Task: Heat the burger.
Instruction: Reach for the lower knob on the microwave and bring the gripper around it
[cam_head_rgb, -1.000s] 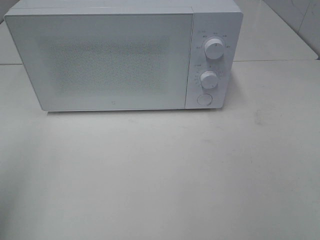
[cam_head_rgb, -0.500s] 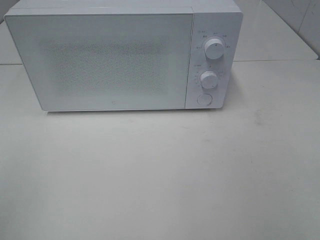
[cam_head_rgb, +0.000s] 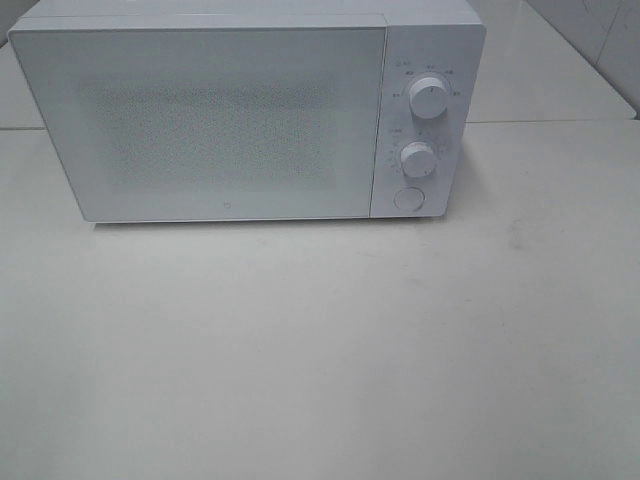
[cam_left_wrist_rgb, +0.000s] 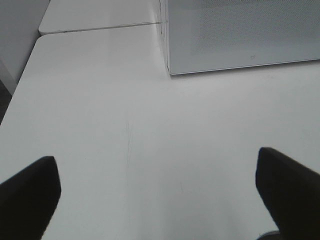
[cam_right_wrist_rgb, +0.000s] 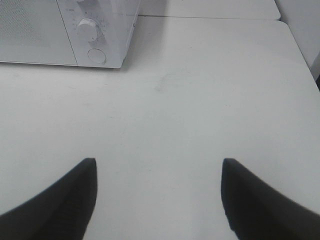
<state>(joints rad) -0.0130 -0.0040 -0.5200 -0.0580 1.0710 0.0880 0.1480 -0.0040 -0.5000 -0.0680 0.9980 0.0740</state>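
The burger is out of view in every frame. A white microwave (cam_head_rgb: 250, 110) stands at the back of the table with its door shut; its two knobs (cam_head_rgb: 428, 95) and round button (cam_head_rgb: 407, 198) are on its right side. Neither arm shows in the exterior high view. In the left wrist view my left gripper (cam_left_wrist_rgb: 157, 187) hangs above bare table, open wide, nothing between its dark fingers (cam_left_wrist_rgb: 30, 195). My right gripper (cam_right_wrist_rgb: 157, 192) is also open and empty over the table, with the microwave's control panel (cam_right_wrist_rgb: 92, 35) ahead of it.
The white table (cam_head_rgb: 320, 340) stretches in front of the microwave. A seam (cam_left_wrist_rgb: 100, 27) joins it to a second table behind. The table's left edge (cam_left_wrist_rgb: 15, 95) and right edge (cam_right_wrist_rgb: 300, 50) show in the wrist views.
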